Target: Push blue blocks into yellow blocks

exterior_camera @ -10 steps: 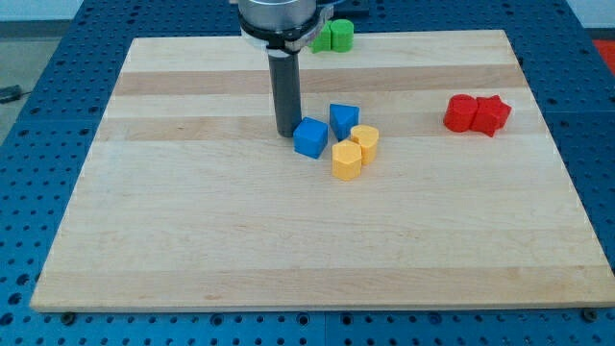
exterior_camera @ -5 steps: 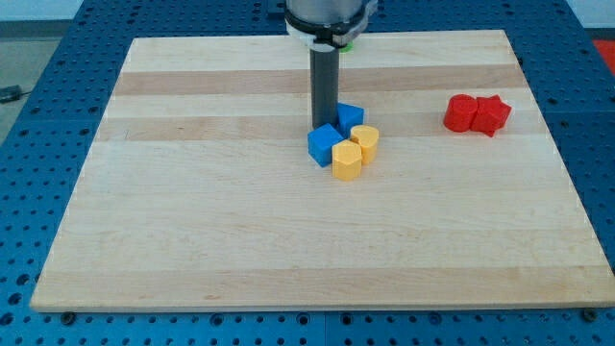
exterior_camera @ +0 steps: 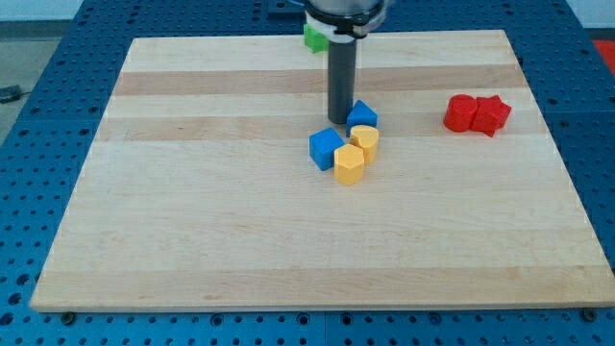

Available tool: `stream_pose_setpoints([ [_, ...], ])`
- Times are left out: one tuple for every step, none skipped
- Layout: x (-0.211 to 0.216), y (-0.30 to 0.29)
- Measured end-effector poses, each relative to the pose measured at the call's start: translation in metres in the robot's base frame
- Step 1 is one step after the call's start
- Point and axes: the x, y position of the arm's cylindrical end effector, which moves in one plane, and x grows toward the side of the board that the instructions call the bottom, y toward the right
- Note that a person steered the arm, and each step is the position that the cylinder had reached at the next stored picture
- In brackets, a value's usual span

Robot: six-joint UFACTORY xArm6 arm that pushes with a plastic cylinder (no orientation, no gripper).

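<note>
Wooden board (exterior_camera: 192, 211) | my tip (exterior_camera: 340, 120) beside blue block (exterior_camera: 362, 114) | blue cube (exterior_camera: 327, 148) touches yellow blocks (exterior_camera: 349, 163) | no tool

The arm comes in from the view's top, only its grey, round end housing (exterior_camera: 344, 13) showing at the edge. From it the dark rod (exterior_camera: 340, 79) hangs straight and upright. My tip (exterior_camera: 339, 120) sits down at the desk surface, a little above the view's centre.
</note>
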Motion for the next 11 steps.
stream_pose_setpoints([
  [0.0, 0.009],
  [0.0, 0.009],
  [-0.032, 0.006],
  [-0.036, 0.051],
  [-0.027, 0.069],
  [-0.006, 0.06],
  [0.002, 0.059],
  [0.002, 0.059],
  [0.001, 0.055],
  [-0.02, 0.054],
  [-0.027, 0.054],
])
